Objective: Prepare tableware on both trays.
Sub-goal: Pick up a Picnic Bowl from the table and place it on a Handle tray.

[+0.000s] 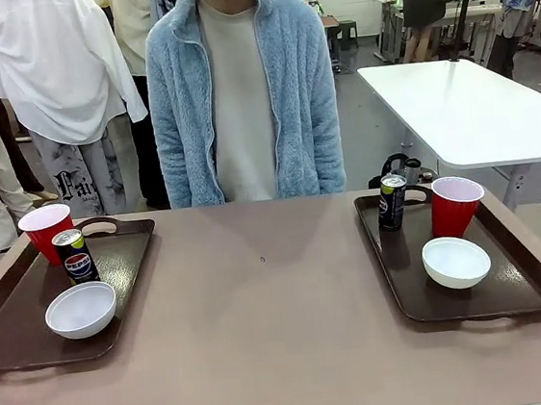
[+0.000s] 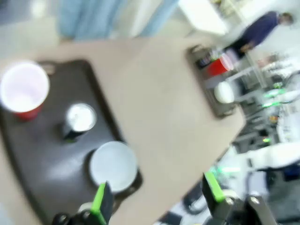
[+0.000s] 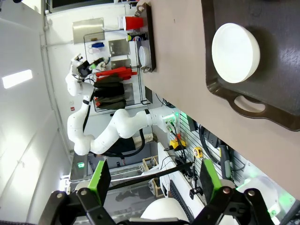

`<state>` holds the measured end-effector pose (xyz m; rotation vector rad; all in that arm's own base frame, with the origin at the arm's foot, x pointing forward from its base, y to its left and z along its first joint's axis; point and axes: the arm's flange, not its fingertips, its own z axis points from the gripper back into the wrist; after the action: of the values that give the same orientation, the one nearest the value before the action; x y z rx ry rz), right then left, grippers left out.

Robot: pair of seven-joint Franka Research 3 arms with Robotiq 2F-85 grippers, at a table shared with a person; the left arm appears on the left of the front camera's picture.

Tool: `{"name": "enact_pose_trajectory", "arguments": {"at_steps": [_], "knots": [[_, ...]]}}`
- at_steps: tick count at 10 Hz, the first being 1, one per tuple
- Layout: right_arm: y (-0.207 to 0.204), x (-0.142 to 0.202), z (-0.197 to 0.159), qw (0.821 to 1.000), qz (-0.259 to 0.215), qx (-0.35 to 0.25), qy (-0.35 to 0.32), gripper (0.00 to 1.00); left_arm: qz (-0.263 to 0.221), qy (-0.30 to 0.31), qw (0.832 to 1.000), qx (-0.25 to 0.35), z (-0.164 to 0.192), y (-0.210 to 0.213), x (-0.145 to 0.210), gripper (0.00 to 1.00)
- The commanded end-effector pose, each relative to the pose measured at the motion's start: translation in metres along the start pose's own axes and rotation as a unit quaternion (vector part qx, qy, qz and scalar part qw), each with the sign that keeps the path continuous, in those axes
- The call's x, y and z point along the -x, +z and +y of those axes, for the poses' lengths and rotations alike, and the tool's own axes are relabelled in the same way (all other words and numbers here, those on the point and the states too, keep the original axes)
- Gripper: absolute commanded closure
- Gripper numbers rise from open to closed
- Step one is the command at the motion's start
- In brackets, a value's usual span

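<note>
A: How is the tableware sitting?

B: Each tray (image 1: 13, 326) (image 1: 521, 283) is carrying a matching set: cup (image 1: 45, 231) (image 1: 456, 205) and can (image 1: 75, 256) (image 1: 391, 201) along its far edge, bowl (image 1: 81, 309) (image 1: 456, 261) nearer, seemingly complete.

A: The grippers?

B: Left gripper (image 2: 157, 194) and right gripper (image 3: 152, 180) are hanging with fingers apart, carrying nothing.

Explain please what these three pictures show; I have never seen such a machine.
Two robot arms work at one table, opposite a person in a blue jacket. The front picture looks across the table. The other two come from cameras on each arm's wrist.

On the table lie two brown trays, the left tray and the right tray. Each carries a red cup, a black can and a white bowl.

The left pincer and the right pincer, with green pads, are both open and hold nothing.
</note>
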<state>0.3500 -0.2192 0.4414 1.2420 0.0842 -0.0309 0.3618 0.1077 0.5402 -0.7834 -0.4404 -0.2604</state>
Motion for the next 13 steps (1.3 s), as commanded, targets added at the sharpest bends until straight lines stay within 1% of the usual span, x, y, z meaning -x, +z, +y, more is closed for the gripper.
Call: {"name": "enact_pose_trajectory", "arguments": {"at_steps": [1,2,3,5,7,8,10,11,13], "knots": [[-0.001,0.001,0.001,1.000,0.002,0.007,0.001,0.00,0.036,0.072,0.957,0.278,0.045,0.007,-0.003,0.00],[-0.001,0.001,0.001,1.000,0.002,0.007,0.001,0.00,0.061,0.113,0.943,0.307,0.066,0.009,0.001,0.00],[-0.001,0.001,0.001,1.000,0.002,0.007,0.001,0.00,0.075,0.143,0.933,0.322,0.083,0.004,0.009,0.00],[-0.001,0.001,0.001,1.000,0.002,0.007,0.001,0.00,0.094,0.199,0.922,0.320,0.113,-0.003,0.029,0.00],[-0.001,0.001,0.001,1.000,0.002,0.007,0.001,0.00,0.100,0.214,0.926,0.295,0.132,-0.016,0.044,0.00],[-0.001,0.001,0.001,1.000,0.002,0.007,0.001,0.00,0.101,0.214,0.932,0.274,0.135,-0.023,0.042,0.00],[-0.001,0.001,0.001,1.000,0.002,0.007,0.001,0.00,0.085,0.205,0.955,0.197,0.127,-0.033,0.038,0.00],[-0.001,0.001,0.001,1.000,0.002,0.007,0.001,0.00,0.086,0.201,0.960,0.176,0.121,-0.039,0.040,0.00],[-0.001,0.001,0.001,1.000,0.002,0.007,0.001,0.00,0.090,0.200,0.964,0.153,0.117,-0.040,0.035,0.00]]}}
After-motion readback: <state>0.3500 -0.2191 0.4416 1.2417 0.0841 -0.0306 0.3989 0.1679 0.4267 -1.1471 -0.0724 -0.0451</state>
